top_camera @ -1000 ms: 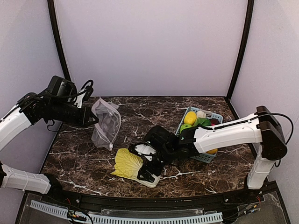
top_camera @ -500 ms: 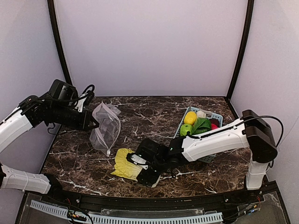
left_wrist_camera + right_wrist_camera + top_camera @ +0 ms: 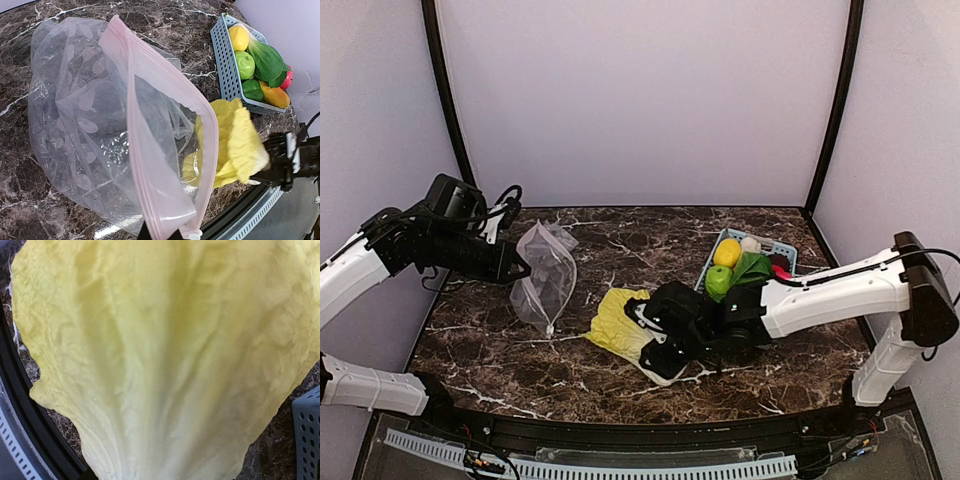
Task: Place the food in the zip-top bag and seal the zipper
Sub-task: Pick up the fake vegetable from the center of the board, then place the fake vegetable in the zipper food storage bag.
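Yellow-white and floppy, so lead with the leafy tip: carry the napa cabbage, clamped at its stem end in the closed right pincer and held low over the worktop, leftward to the zip-top bag hanging just beside it. Hold that bag steady in the left pincer, apparently pinched on the pink zipper, with fingers mostly hidden in the wrist view. Tilt the mouth wide toward the leaves and aim inside the gap, clear of the rim.

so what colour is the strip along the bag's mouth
The strip is pale pink, clearest in the left wrist view.
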Robot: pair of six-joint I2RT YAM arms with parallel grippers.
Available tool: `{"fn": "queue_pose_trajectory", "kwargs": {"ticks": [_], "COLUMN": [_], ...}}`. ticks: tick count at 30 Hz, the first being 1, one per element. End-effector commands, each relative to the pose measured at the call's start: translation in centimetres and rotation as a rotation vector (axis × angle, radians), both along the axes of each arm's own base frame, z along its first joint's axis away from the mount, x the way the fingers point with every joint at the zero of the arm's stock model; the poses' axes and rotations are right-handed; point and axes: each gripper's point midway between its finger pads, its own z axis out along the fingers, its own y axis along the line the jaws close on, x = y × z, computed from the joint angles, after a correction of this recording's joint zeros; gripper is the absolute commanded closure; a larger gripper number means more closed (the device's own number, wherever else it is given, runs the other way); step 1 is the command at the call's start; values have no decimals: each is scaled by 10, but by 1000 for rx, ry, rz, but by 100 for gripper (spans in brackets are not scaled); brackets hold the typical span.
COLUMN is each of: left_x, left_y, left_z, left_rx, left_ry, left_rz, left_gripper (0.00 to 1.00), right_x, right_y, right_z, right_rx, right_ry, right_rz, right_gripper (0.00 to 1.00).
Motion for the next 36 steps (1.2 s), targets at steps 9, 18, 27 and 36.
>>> {"fn": "queue_pose_trajectory", "kwargs": {"ticks": [9, 18, 27, 36], "left_x": [-17, -33, -51, -67], "left_y": [-27, -48, -65, -79], "left_z": [-17, -18, -14, 6], "left_rx": [-134, -139, -186, -309], "left_ry": [33, 28, 23, 0], "left_rz": [-109, -185, -293, -404], "left_gripper": [99, 99, 99, 99], "right_x": [-8, -22, -71, -71], "right_y": [-22, -13, 28, 43], "right_z": [156, 181, 223, 207], "right_rx": [423, 524, 746, 764], "right_ry": [-26, 43, 174, 335], "right_rz": [-57, -18, 308, 342], "right_gripper": [100, 100, 100, 100]}}
